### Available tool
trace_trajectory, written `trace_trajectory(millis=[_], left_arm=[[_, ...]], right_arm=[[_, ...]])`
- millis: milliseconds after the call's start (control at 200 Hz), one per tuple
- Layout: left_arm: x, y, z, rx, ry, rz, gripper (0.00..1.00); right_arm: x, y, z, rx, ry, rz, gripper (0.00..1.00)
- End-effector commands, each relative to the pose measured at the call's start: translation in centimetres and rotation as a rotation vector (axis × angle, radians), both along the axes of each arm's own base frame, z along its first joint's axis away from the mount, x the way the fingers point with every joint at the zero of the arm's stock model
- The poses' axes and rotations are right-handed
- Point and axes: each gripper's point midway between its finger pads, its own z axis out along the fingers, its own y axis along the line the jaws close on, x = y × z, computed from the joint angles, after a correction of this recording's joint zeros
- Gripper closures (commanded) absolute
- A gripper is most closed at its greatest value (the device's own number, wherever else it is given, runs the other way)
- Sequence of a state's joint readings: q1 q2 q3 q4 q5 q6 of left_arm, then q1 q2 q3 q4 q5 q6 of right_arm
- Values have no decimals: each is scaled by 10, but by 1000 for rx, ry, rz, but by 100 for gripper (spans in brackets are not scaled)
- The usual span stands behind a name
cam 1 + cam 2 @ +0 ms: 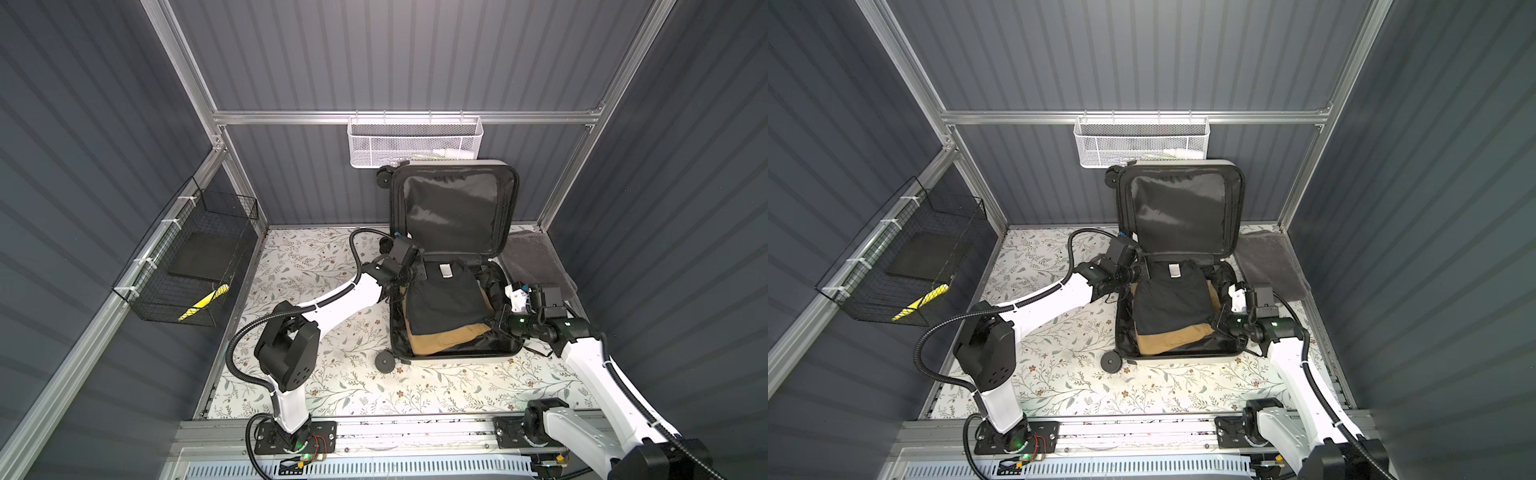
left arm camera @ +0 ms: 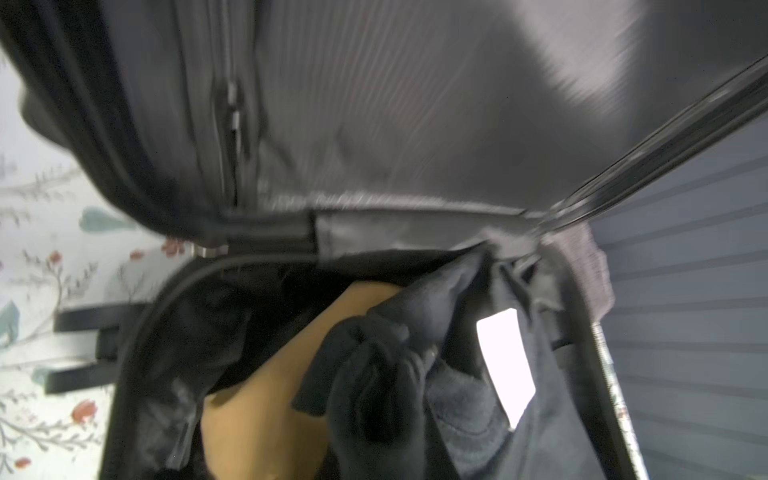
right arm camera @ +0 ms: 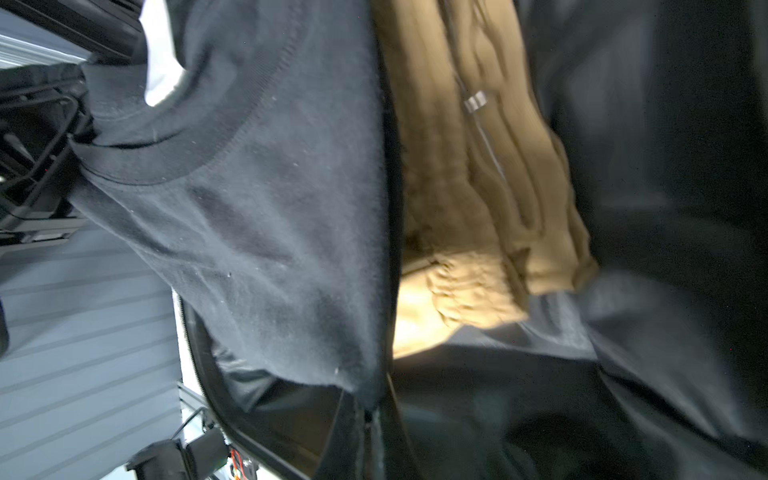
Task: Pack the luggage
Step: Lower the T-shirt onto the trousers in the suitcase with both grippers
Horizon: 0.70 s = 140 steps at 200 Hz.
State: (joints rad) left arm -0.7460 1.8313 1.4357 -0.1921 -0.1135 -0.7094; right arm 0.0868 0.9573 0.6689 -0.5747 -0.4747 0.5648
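Floral tabletop [image 1: 332, 386], grey ribbed walls [image 1: 374, 62]. The luggage [image 1: 455, 205], white shell, black lining, lies open right of centre, lid upright. Left end effector [image 1: 409, 274] at its left rim: opening unclear. Right end effector [image 1: 500, 322], at its right rim, is closed, its hold hidden.

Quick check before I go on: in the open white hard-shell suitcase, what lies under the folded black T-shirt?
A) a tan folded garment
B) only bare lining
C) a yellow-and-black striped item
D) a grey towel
A: in a top view, a tan folded garment sticks out from under the near edge of the black T-shirt in the lower half of the white hard-shell suitcase.
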Motion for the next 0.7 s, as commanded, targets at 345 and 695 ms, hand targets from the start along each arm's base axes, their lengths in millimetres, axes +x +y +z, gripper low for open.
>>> trace_trajectory(millis=[345,695], left_arm=[[9,-4,-37,75,19,-9,90],[12,2,26,149,-75,-53,0]], right_arm=[[-21,-13,-41,-29,69,-86,100],[-16,-31,-2,-122,14,-142,50]])
